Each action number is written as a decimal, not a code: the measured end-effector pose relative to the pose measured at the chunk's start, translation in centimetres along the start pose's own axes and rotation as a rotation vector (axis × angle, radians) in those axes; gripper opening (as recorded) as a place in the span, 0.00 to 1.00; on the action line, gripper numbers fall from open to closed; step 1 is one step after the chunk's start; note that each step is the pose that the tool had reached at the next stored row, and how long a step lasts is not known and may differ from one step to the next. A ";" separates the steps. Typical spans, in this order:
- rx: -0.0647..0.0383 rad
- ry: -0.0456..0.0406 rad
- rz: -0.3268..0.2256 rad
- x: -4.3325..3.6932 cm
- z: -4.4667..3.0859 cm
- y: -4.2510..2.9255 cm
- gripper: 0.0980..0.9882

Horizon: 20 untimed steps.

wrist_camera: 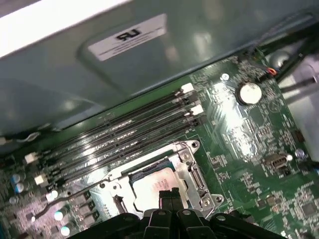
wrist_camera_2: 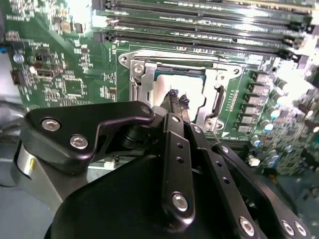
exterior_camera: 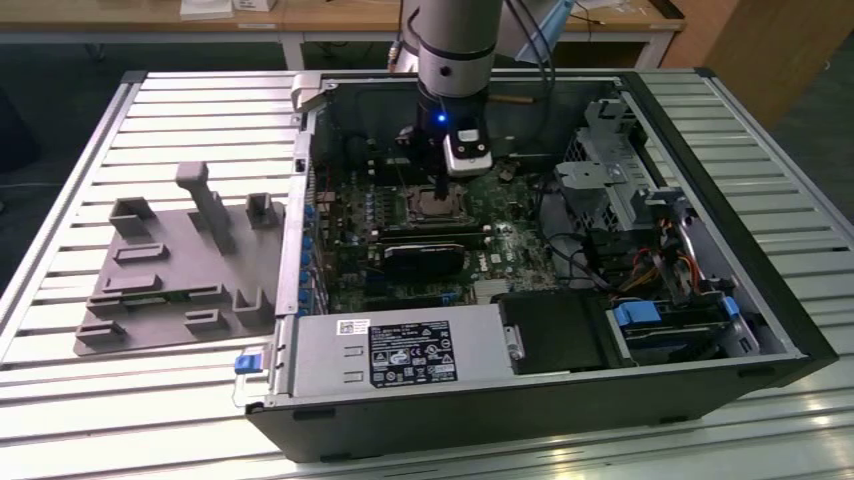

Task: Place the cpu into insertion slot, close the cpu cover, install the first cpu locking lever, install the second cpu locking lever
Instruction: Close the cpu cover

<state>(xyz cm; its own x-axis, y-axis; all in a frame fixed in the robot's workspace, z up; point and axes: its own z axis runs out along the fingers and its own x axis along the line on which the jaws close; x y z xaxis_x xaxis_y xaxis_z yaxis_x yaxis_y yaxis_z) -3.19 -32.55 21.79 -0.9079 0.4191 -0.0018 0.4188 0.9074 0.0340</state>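
The cpu [wrist_camera_2: 167, 85] lies flat in the insertion slot [exterior_camera: 430, 205] on the green motherboard, its silvery top showing through a square window. The cpu cover [wrist_camera_2: 145, 79], a thin silvery frame, lies down around it; in the first wrist view the same cover [wrist_camera: 192, 172] frames the cpu [wrist_camera: 149, 183]. My gripper [wrist_camera_2: 178, 99] points down at the chip's middle with its two black fingertips [wrist_camera: 164, 195] pressed together and nothing between them. A thin wire locking lever [wrist_camera: 75, 191] runs out from one side of the socket. In the exterior view the gripper [exterior_camera: 435, 190] stands straight over the socket.
Black memory slots [wrist_camera: 134, 124] run along one side of the socket. A black-finned graphics card [exterior_camera: 424, 255] lies near the socket, with the power supply box [exterior_camera: 400, 350] at the case front. A grey fixture plate [exterior_camera: 174, 270] sits at the exterior view's left. Cables and drive bays [exterior_camera: 641, 260] crowd the right.
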 end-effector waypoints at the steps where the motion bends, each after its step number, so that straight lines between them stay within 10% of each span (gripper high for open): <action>1: 0.000 0.0003 -0.018 0.00 0.01 0.00 0.00; 20: -0.002 0.0101 -0.365 0.00 0.20 -0.01 0.00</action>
<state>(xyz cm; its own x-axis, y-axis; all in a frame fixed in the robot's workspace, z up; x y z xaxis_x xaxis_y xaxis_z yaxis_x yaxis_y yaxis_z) -3.19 -32.55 21.59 -0.9977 0.0678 -0.0043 0.0676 0.9971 0.0347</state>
